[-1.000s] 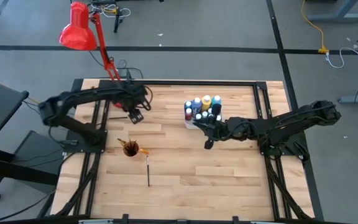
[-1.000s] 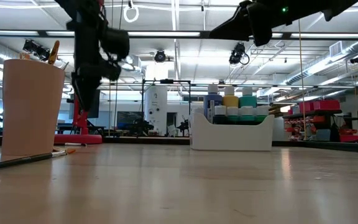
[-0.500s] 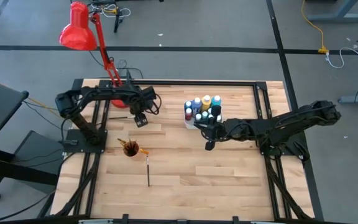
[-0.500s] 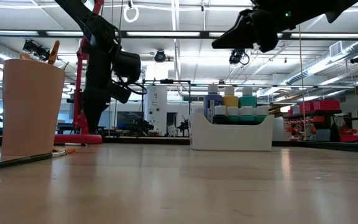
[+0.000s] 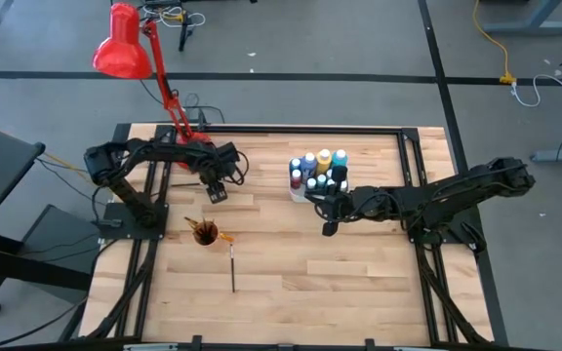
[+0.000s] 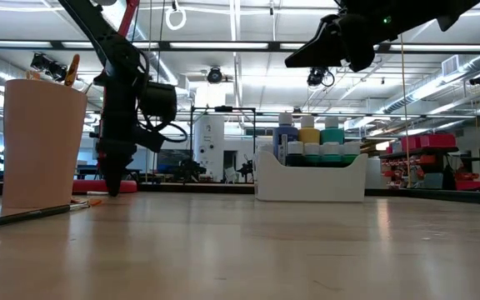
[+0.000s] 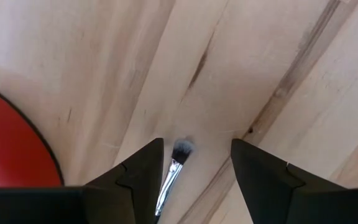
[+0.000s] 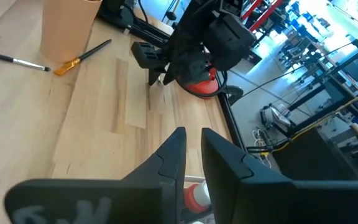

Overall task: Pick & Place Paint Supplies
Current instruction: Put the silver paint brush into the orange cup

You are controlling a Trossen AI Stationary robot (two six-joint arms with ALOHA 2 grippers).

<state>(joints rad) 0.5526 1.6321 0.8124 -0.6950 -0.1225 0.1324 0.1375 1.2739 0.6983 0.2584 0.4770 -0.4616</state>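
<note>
While left fingers (image 7: 194, 180) straddle paintbrush (image 7: 174, 163) released, right fingers (image 8: 193, 155) hover near-clenched, empty, beside tray (image 5: 301, 193).

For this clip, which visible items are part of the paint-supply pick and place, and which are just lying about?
Job items:
paint bottles in the white tray
brush between the left gripper fingers
brush lying by the cup
brushes in the orange cup

Lying about:
red desk lamp

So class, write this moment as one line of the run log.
left pincer: open, down astride paintbrush on table | right pincer: nearly shut, empty, beside tray | stage: pre-grasp
</note>
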